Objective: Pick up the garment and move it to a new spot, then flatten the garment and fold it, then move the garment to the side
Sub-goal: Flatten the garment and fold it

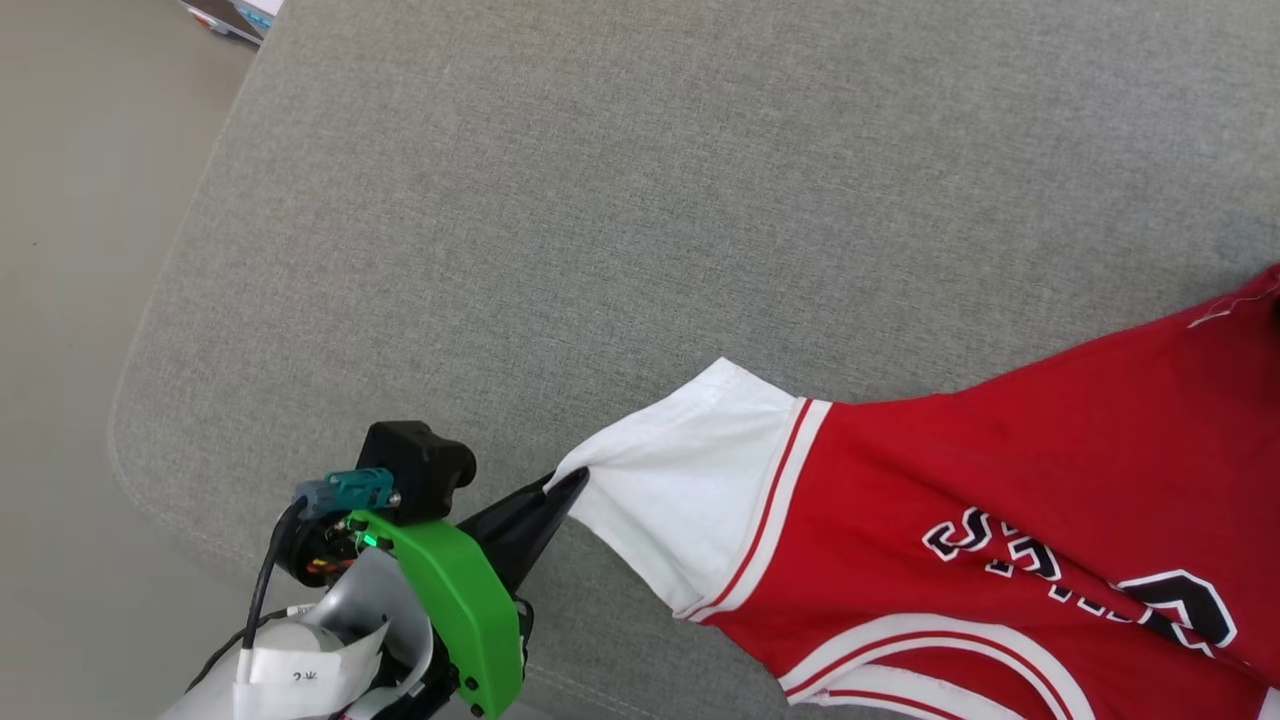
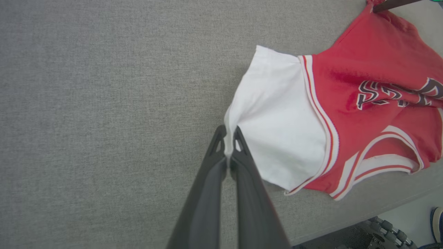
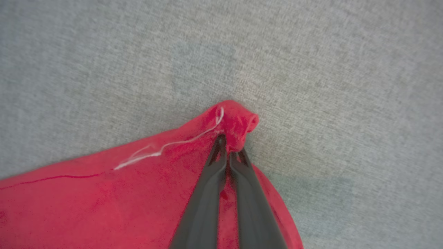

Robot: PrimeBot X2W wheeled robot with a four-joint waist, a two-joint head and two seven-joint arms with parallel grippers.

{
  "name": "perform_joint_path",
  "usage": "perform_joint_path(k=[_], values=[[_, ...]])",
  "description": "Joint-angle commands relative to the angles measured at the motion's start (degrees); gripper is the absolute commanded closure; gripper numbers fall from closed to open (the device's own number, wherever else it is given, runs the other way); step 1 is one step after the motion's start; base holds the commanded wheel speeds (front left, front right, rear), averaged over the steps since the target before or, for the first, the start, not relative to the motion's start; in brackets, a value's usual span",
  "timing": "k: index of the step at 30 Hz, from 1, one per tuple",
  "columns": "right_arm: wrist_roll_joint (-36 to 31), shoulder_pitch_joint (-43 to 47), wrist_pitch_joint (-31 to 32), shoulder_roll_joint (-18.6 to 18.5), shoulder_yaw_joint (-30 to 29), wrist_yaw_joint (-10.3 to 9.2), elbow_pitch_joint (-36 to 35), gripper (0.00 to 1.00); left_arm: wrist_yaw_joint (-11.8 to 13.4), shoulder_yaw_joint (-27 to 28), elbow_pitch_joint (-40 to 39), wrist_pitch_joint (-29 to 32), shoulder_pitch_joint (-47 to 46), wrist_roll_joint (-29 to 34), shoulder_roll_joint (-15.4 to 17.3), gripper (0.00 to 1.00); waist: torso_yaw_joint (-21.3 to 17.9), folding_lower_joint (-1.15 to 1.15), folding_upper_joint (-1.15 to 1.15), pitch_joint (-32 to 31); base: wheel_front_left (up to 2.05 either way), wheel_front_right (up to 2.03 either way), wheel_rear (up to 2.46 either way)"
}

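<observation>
- The garment point(image 1: 1000, 480) lies print up on a grey cushion point(image 1: 600, 200), at the lower right of the head view, one white sleeve point(image 1: 690, 490) reaching toward the centre.
- The left gripper point(image 2: 228, 136) rises from the bottom centre of its wrist view, jaws pressed together on the sleeve's edge.
- The right gripper point(image 3: 228, 145) pinches a bunched red corner of the garment. A loose white thread point(image 3: 166, 147) trails to the left.
- The left arm's green housing point(image 1: 460, 600) hides part of the cushion's near edge.
- Pale floor point(image 1: 60, 300) runs down the left of the head view.
</observation>
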Motion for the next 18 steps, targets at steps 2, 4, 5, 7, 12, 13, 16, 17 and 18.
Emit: perform_joint_path(k=[2,4,5,7,12,13,16,17,18], values=[[0.70,1.06,-1.84,0.92,0.20,-0.03,1.22,1.00,0.25,0.54,0.10,-0.50,-1.02,0.48,0.32,1.00,-0.94,0.00,0.00,-1.52,0.00,0.00,0.00],[1.14,0.66,-3.84,1.23,0.16,-0.03,1.33,1.00,0.47,0.85,0.16,-0.62,-0.93,0.39,0.55,1.00,-1.55,0.00,0.00,-2.77,0.00,0.00,0.00],[1.44,0.54,-4.84,1.40,0.07,-0.03,1.36,1.00,0.62,1.04,0.14,-0.63,-0.81,0.28,0.73,1.00,-1.91,0.00,0.00,-3.46,0.00,0.00,0.00],[2.18,0.30,-6.67,1.58,-0.29,-0.03,1.43,1.00,0.89,1.42,0.01,-0.67,-0.70,0.24,1.17,1.00,-2.63,0.00,0.00,-4.81,0.00,0.00,0.00],[4.15,0.01,-10.96,1.31,-1.08,-0.03,1.52,1.00,1.77,2.73,-0.76,-0.82,-0.73,0.26,2.36,1.00,-4.61,0.00,0.00,-8.26,0.00,0.00,0.00],[4.62,0.10,-11.68,1.26,-1.17,-0.03,1.34,1.00,2.03,3.06,-0.99,-0.88,-0.84,0.45,2.70,1.00,-5.11,0.00,0.00,-9.05,0.00,0.00,0.00],[5.69,0.44,-13.74,1.00,-1.44,-0.03,-0.02,1.00,2.62,3.98,-1.99,-1.02,-1.35,0.67,3.26,1.00,-6.42,0.00,0.00,-11.01,0.00,0.00,0.00],[6.16,0.57,-14.42,0.92,-1.59,-0.03,-0.59,1.00,2.86,4.46,-2.50,-1.12,-1.58,0.61,3.42,1.00,-6.95,0.00,0.00,-11.72,0.00,0.00,0.00],[6.76,0.60,-15.12,0.89,-1.85,-0.03,-1.23,1.00,3.15,5.06,-3.00,-1.28,-1.86,0.56,3.60,1.00,-7.47,0.00,0.00,-12.35,0.00,0.00,0.00]])
